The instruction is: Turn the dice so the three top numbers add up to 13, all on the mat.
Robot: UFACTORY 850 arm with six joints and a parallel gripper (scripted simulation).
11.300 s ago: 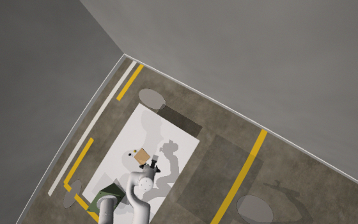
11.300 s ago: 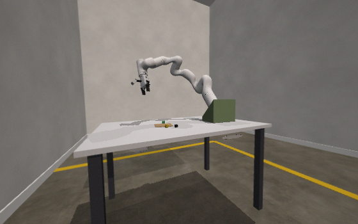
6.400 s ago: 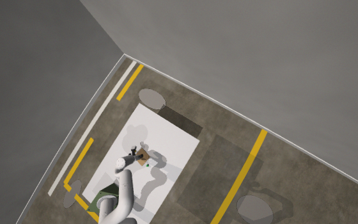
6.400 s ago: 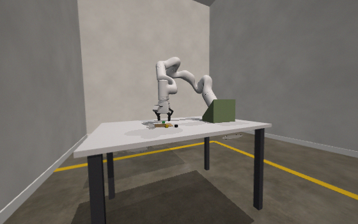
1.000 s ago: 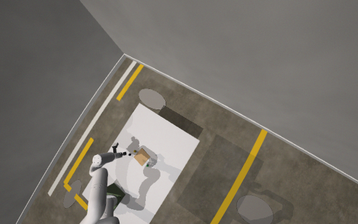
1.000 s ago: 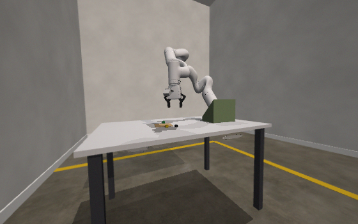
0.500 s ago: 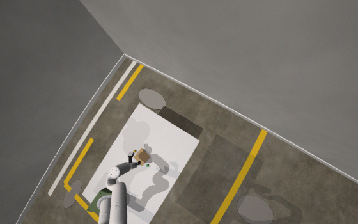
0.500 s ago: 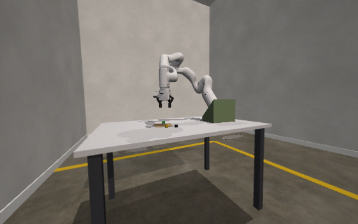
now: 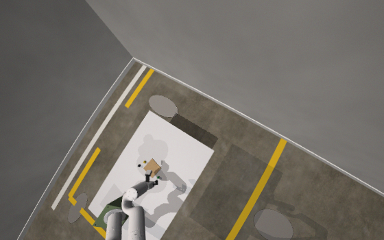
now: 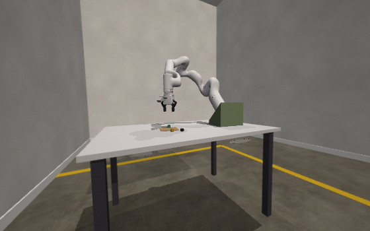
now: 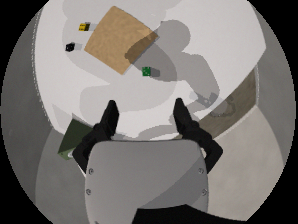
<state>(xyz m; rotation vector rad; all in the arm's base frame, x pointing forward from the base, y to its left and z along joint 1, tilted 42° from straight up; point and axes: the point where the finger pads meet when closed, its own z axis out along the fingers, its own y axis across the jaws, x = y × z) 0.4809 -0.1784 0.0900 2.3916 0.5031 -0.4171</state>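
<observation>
Dice off the mat [image 11: 117, 38]: yellow die [image 11: 84, 27], black die [image 11: 69, 47], green die [image 11: 147, 71] just beside its edges on the desk [image 10: 138, 140]; tool [image 11: 144, 117] spread wide, empty, high above; nearly all left

no text or die numbers can be read anywhere.

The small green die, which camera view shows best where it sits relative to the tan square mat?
The wrist view: the small green die lies off the tan square mat, close beside one edge. The top view shows it as a tiny speck near the mat. The exterior view shows it low and distant, just behind the mat.
</observation>
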